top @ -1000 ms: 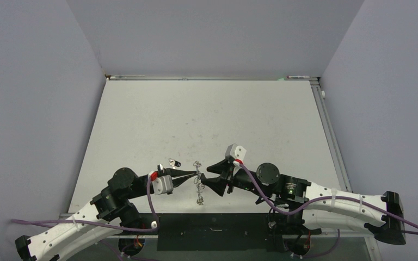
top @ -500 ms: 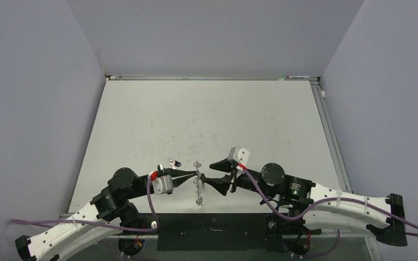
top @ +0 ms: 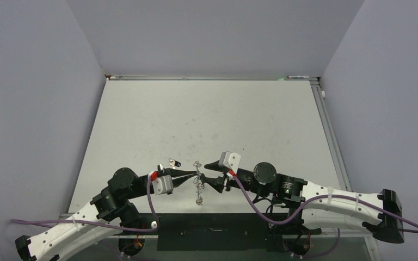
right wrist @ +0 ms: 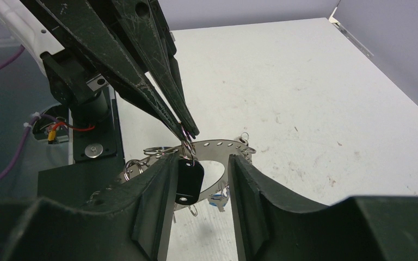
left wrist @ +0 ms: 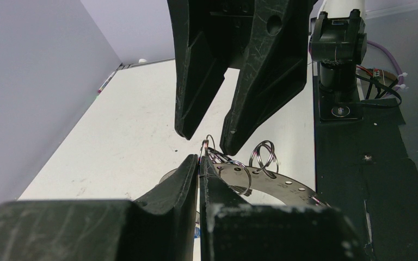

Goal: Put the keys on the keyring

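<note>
Overhead from behind, opposed close wrist views (sharing keyring point(right wrist: 217, 145))

1. Pairs white shells with round black joints on the left arm point(top: 60, 231) and right arm point(top: 332, 198).
2. Trails purple cables point(top: 149, 197) along both, held by white ties.
3. Ends in tapered black fingers point(left wrist: 266, 65), scratched, one pierced by a small round hole.

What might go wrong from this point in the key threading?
1. The left jaws pinch only a thin wire loop of the keyring at their very tips, so a nudge may twist it free.
2. The black key dangles from that loop between the open right jaws. Closing off-centre might knock it rather than grip it.
3. The two arms' tips nearly meet, so they may collide.
</note>
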